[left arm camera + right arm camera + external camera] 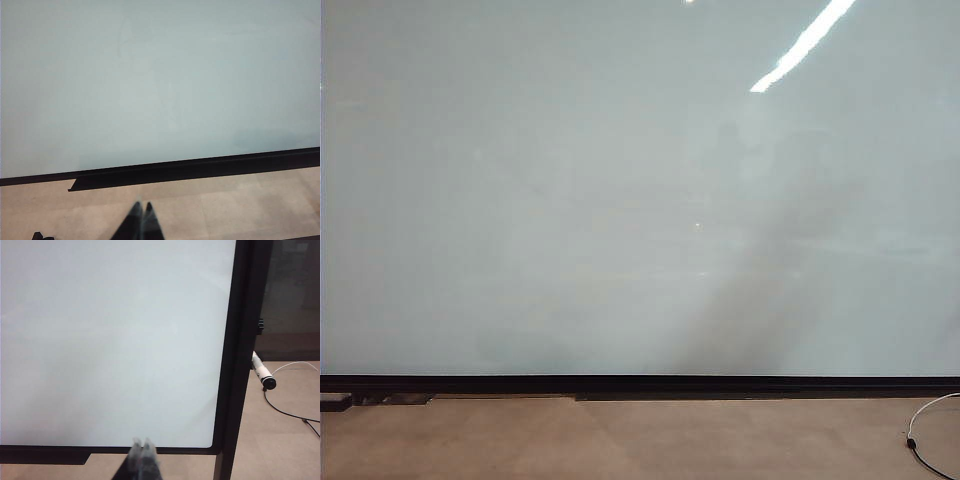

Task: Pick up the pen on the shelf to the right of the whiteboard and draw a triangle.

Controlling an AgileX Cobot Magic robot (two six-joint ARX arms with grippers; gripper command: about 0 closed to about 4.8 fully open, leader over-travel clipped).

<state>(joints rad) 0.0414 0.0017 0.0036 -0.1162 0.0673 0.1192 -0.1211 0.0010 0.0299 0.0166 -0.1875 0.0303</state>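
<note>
Currently the large glossy pale grey-white whiteboard (620, 200) carries no drawn line. Beyond its black right frame, the slim white-barrelled pen (262, 370) projects, black end outward. Both grippers hang low before the board, well apart from it: left gripper (142, 206) pinched together, right gripper (143, 441) likewise, each empty. Spread the right fingers first, then approach the barrel squarely.

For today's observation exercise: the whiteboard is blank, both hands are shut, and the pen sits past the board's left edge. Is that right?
One slip: the pen sits past the whiteboard's right edge, as the right wrist view shows. The board is blank, and the left hand and right hand are shut.
</note>
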